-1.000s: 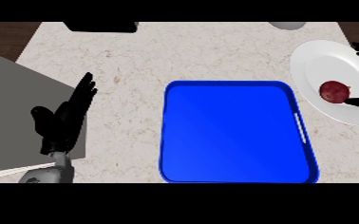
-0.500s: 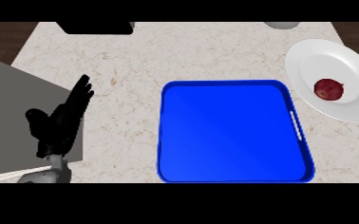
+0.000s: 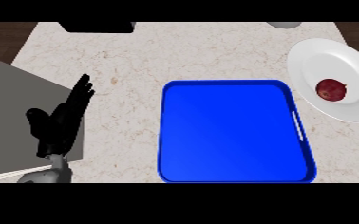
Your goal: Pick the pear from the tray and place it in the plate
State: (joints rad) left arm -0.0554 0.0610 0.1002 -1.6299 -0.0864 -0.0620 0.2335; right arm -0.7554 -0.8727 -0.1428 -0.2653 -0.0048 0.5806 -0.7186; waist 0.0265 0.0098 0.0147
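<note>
A dark red pear [image 3: 331, 89] lies on the white plate [image 3: 312, 66] at the right edge of the counter, with no hand touching it. The blue tray [image 3: 235, 130] sits in the middle with nothing in it. My left hand [image 3: 61, 121] rests open at the lower left, fingers pointing up, well left of the tray. My right hand shows nowhere in the view.
A grey slab [image 3: 21, 109] covers the counter's left side under my left hand. A black object [image 3: 97, 27] sits at the back left and a grey round object [image 3: 283, 24] at the back right. Bare speckled counter lies between the tray and the back edge.
The right hand, visible beside the pear one second ago, has left the view. The pear stays on the plate. The view has shifted slightly; the left hand keeps its pose.
</note>
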